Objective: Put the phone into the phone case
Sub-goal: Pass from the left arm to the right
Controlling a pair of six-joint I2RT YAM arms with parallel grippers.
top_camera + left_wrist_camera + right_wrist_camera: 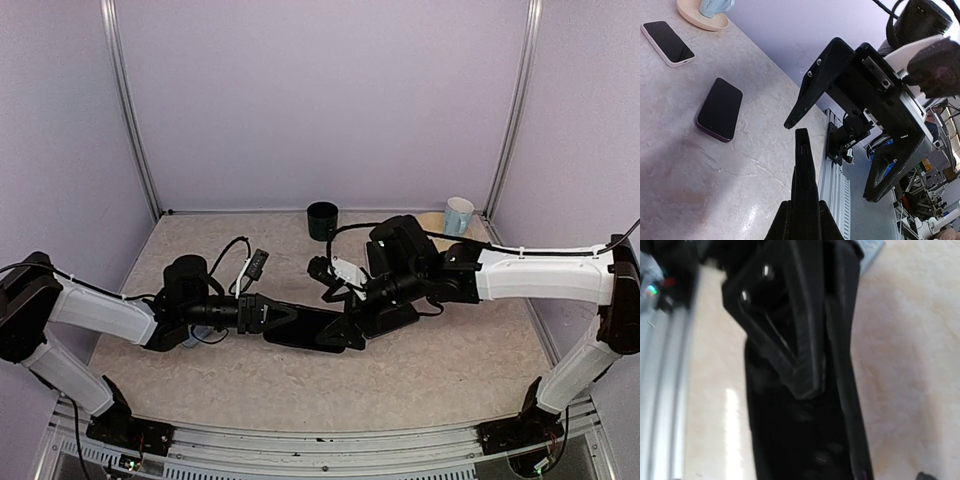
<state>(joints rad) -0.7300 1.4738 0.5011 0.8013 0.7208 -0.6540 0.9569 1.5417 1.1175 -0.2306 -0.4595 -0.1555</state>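
My left gripper (272, 318) (803, 222) is shut on one end of a thin black slab, the phone case (312, 330) (804, 170), held edge-on above the table. I cannot tell whether a phone sits inside it. My right gripper (345, 308) (832, 159) is open, its fingers (812, 85) spread on either side of the case's free end. The blurred right wrist view shows the case (805, 440) close up. A dark phone with a purple rim (720, 109) lies flat on the table beyond.
A phone in a white case (667, 42) lies farther back, near a tan plate (690, 17) (432, 222) that carries a pale blue cup (459, 215). A dark green cup (322, 220) stands at the back wall. The metal rail (835, 185) marks the near table edge.
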